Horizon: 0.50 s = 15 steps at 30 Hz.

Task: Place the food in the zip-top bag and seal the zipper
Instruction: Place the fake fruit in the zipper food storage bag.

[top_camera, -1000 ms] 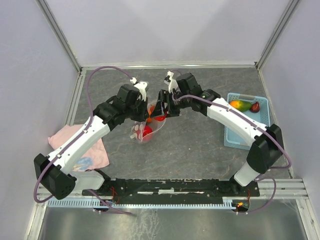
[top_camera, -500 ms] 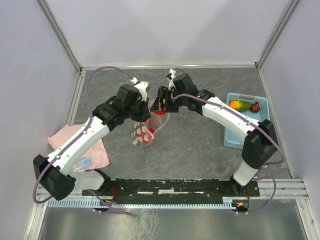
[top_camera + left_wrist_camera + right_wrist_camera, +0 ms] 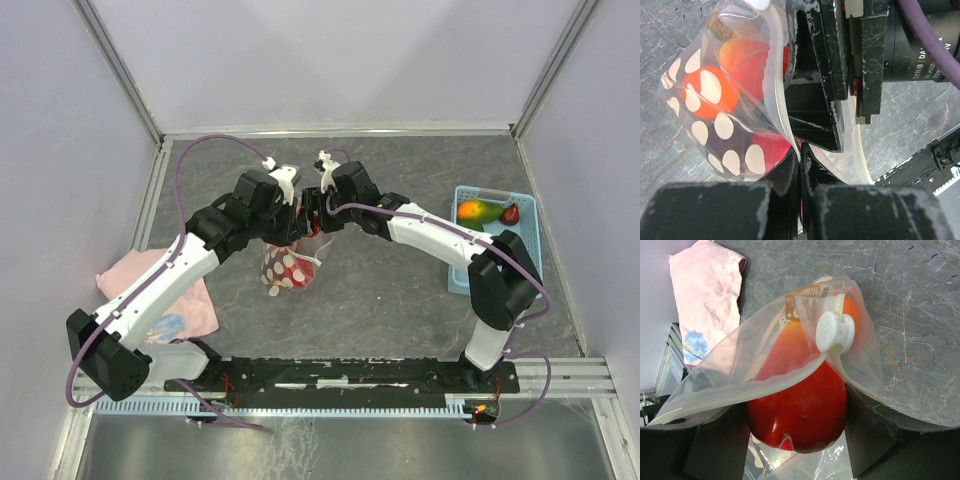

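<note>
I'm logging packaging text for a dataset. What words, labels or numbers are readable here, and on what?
"DA", cut off by the purple cable: white print on the right arm's black housing; its other lines are too small.
Too blurred to read: the orange label on the zip-top bag.
Nothing else legible.

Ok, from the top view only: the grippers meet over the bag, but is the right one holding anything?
Observer: Yes. The right gripper clamps a red fruit, with the edge of the bag draped across its top.
Operator: And the other one?
Observer: The left gripper is shut on the bag's edge.
Operator: Anything already inside?
Observer: Orange fruit, seen through the spotted wall.
</note>
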### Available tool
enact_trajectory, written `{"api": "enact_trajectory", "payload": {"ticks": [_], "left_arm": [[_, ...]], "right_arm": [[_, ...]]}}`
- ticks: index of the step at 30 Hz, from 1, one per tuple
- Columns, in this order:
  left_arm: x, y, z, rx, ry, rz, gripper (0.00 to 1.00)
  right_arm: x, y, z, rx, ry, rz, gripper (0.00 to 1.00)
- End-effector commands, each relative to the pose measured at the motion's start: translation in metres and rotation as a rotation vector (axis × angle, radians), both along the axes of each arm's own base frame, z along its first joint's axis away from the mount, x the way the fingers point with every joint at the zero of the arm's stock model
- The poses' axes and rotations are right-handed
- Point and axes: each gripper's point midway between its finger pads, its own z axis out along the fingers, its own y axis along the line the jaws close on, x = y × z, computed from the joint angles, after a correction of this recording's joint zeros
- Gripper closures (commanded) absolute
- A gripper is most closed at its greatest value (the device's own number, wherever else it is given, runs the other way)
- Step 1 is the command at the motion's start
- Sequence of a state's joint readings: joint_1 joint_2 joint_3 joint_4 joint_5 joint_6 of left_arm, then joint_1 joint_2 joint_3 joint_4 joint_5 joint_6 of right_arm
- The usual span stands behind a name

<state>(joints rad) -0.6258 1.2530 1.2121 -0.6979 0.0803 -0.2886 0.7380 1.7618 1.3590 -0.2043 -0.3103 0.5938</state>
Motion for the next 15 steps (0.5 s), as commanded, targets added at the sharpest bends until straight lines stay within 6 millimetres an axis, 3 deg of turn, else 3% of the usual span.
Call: {"api": "enact_trajectory", "payload": {"ticks": [1, 4, 9, 15], "left_arm": [[0.008, -0.006, 0.021, -0.035, -0.095, -0.027, 0.97], [0.01, -0.003, 0.021, -0.026, -0.098, -0.009, 0.97], [0.012, 0.0, 0.021, -0.019, -0.103, 0.016, 0.97], [0.015, 0.003, 0.021, -0.011, -0.106, 0.036, 0.97]], "right_arm": [[0.004, 0.017, 0.017, 0.054, -0.093, 0.054, 0.33], [0.004, 0.012, 0.022, 0.047, -0.112, 0.041, 0.23], [0.003, 0.0, 0.035, 0.015, -0.157, 0.022, 0.14], [0.002, -0.016, 0.045, -0.031, -0.187, -0.014, 0.13]]}}
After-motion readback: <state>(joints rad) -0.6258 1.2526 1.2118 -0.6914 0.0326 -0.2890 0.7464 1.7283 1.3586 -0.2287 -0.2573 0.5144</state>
